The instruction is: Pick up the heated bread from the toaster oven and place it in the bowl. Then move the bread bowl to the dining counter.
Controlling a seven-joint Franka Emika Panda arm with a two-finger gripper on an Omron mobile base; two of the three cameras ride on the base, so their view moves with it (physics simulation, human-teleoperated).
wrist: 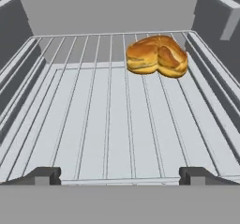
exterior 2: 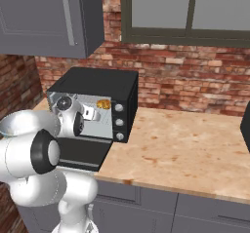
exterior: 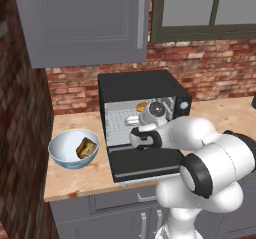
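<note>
Heated bread point(wrist: 157, 55) on wire rack point(wrist: 103, 124), far right of toaster oven point(exterior: 142, 90), untouched.
Gripper point(wrist: 120, 176) at oven mouth, 2 fingertips point(wrist: 44, 175) spread wide, holding nothing; arm hides part of the dropped door point(exterior: 145, 164). Bowl point(exterior: 65, 145) left on tan counter point(exterior 2: 195, 144) holds dark chunk point(exterior: 86, 148). Brick wall point(exterior 2: 195, 81) behind.

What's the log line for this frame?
phase: reach | pincer: open, inside toaster oven | bread: on rack, ungrasped | bowl: left of oven
</note>
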